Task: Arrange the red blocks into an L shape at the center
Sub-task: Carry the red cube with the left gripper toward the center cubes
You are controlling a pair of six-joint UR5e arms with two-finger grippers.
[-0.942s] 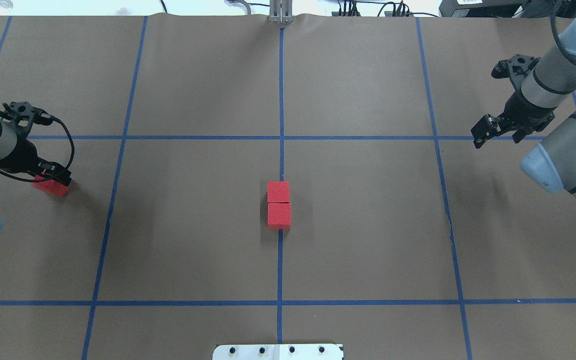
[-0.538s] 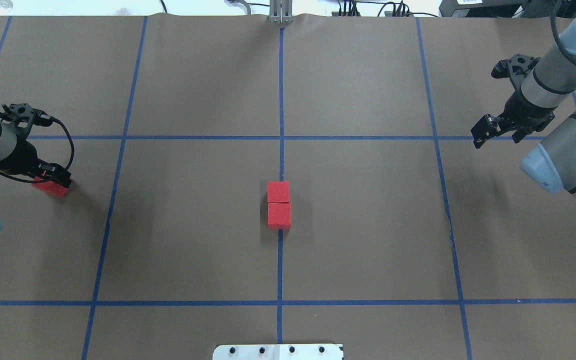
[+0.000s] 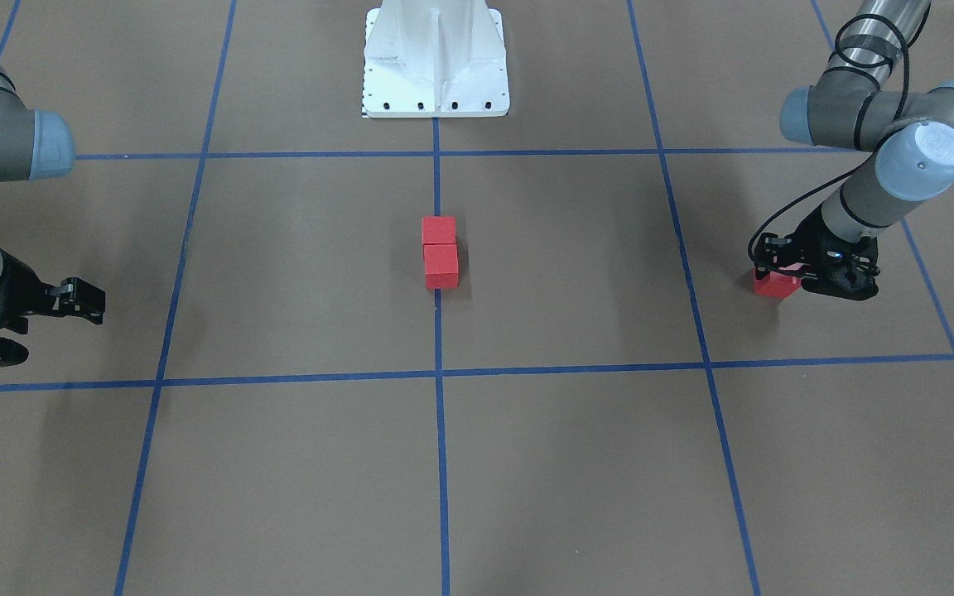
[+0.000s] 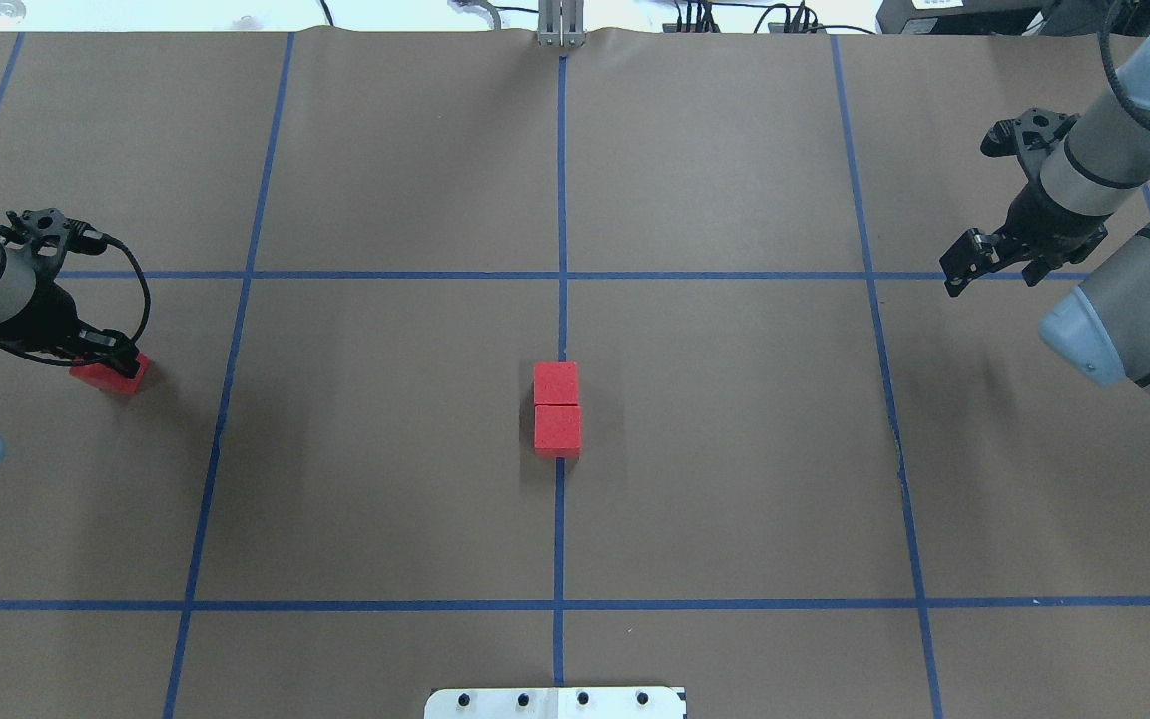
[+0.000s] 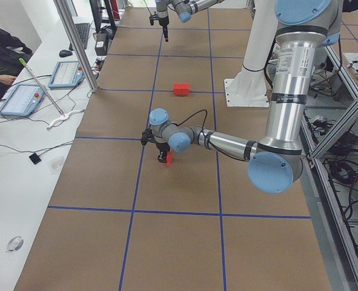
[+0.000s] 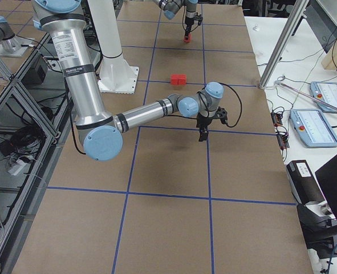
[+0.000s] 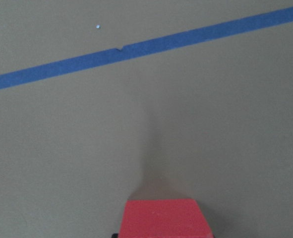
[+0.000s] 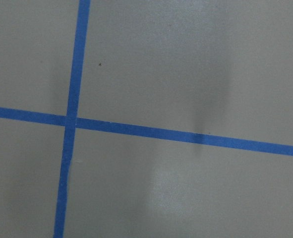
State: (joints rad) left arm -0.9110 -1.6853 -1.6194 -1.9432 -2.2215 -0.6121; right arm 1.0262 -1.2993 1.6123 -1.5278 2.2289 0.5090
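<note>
Red blocks [image 4: 556, 409]: two touching; third block [image 4: 104, 380] in left pincer [image 4: 116, 361].

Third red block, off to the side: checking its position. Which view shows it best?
Exterior front-facing: the third red block shows fullest, at the left claw. Overhead half covers it; left wrist crops it; side views show it small.

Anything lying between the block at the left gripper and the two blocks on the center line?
Nothing visible. Only bare floor and one blue tape line lie between the lone block at the left gripper and the centered pair.
</note>
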